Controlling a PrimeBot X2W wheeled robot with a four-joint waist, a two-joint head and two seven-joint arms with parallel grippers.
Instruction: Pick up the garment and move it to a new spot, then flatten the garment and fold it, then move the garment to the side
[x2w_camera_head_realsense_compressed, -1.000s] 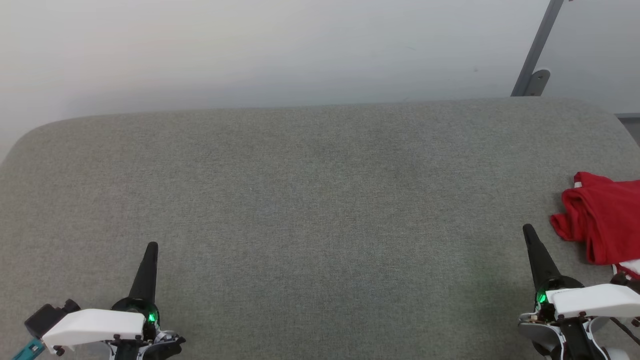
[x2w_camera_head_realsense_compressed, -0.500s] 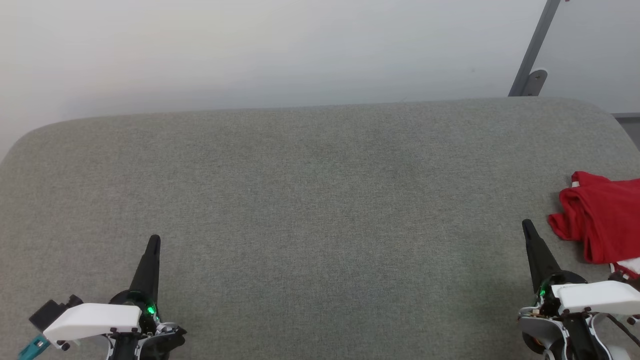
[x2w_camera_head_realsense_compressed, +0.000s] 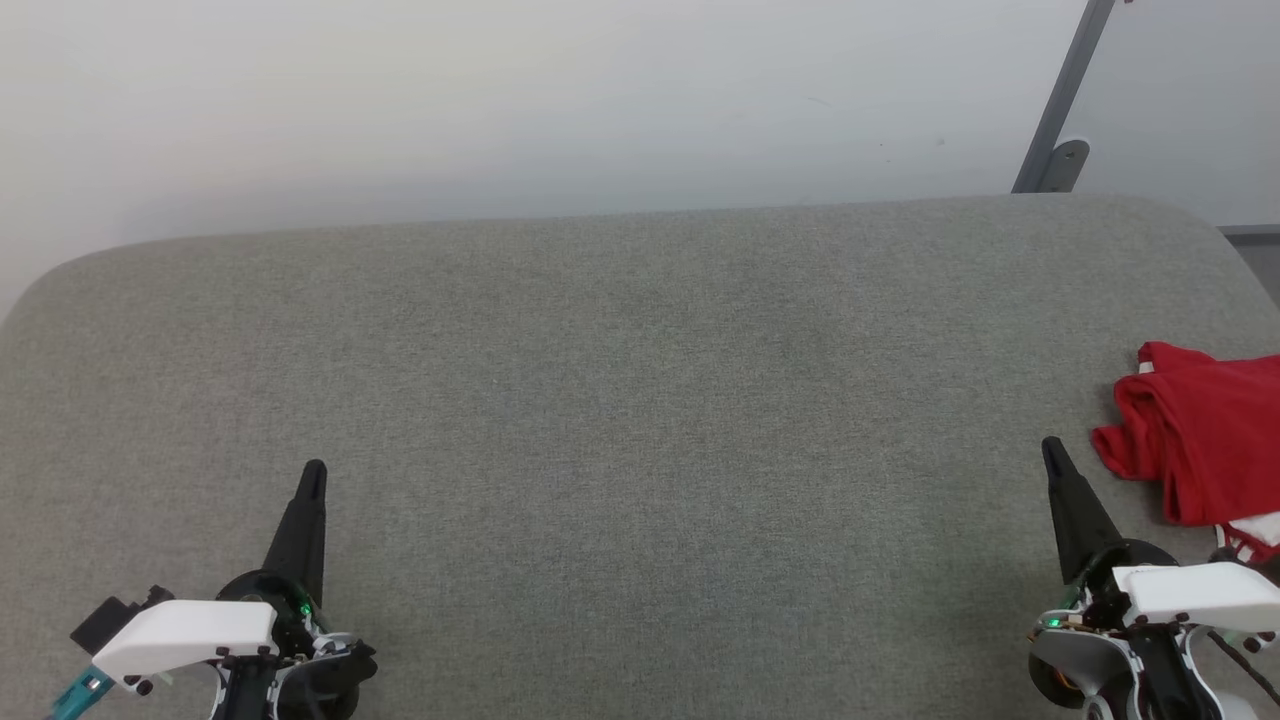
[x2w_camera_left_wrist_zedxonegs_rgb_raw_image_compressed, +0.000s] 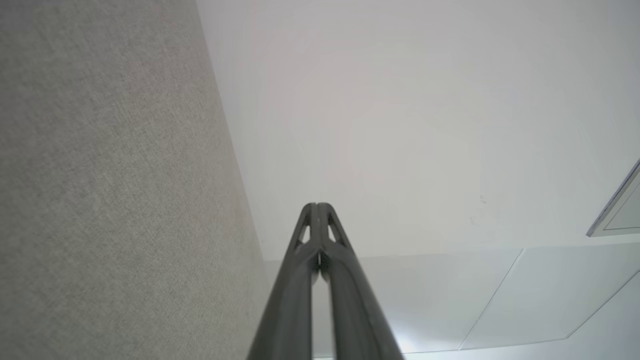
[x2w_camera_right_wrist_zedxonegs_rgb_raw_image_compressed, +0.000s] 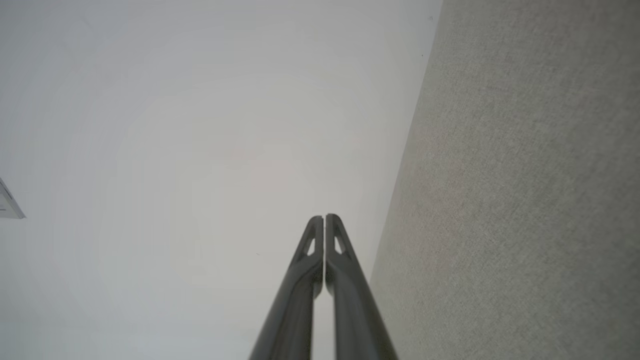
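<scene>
Red garment (x2w_camera_head_realsense_compressed: 1205, 440) crumpled at right edge of counter (x2w_camera_head_realsense_compressed: 640, 380). Fingers of left gripper (x2w_camera_head_realsense_compressed: 313, 470) and right gripper (x2w_camera_head_realsense_compressed: 1051, 447) pressed together, empty.

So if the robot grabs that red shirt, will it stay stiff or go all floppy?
Probably floppy: the red shirt lies crumpled in soft folds, so it would likely droop from wherever it is pinched. It looks thin, so likely light. Pushed, it would probably bunch up rather than slide, since the grey surface is woven cloth.
</scene>
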